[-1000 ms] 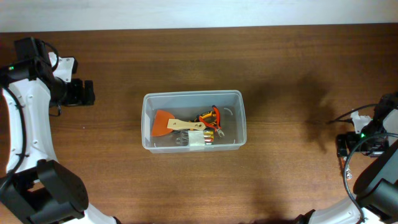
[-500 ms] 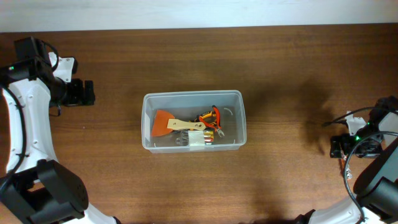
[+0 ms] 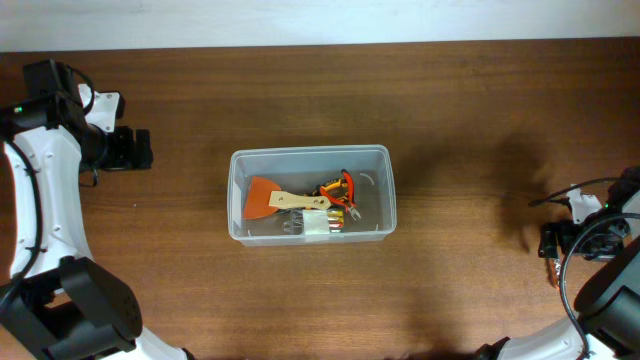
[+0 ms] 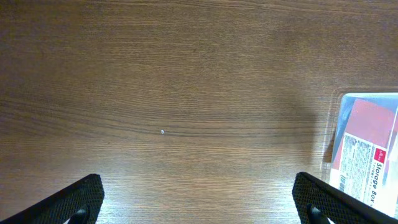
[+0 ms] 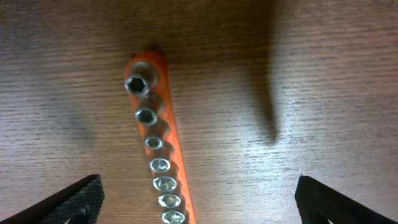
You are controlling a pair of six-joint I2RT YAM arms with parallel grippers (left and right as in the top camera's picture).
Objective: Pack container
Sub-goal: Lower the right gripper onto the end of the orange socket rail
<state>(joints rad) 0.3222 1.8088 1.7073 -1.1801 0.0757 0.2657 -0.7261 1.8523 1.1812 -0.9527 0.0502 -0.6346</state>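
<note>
While the container (image 3: 310,152) sits at the middle of the surface (image 3: 480,100) holding a scraper (image 3: 262,197) and pliers (image 3: 341,188), a socket rail (image 5: 163,167) lies far outside it beneath the right fingers (image 5: 74,200), spread wide and empty like the left fingers (image 4: 78,199), so packing looks nearly but not fully done.

You see: clear colourless container (image 3: 234,200); orange-bladed scraper (image 3: 262,197) inside at 9 o'clock; orange socket rail (image 5: 176,158), silver sockets (image 5: 147,116); brown wood-grain table (image 3: 480,100).
</note>
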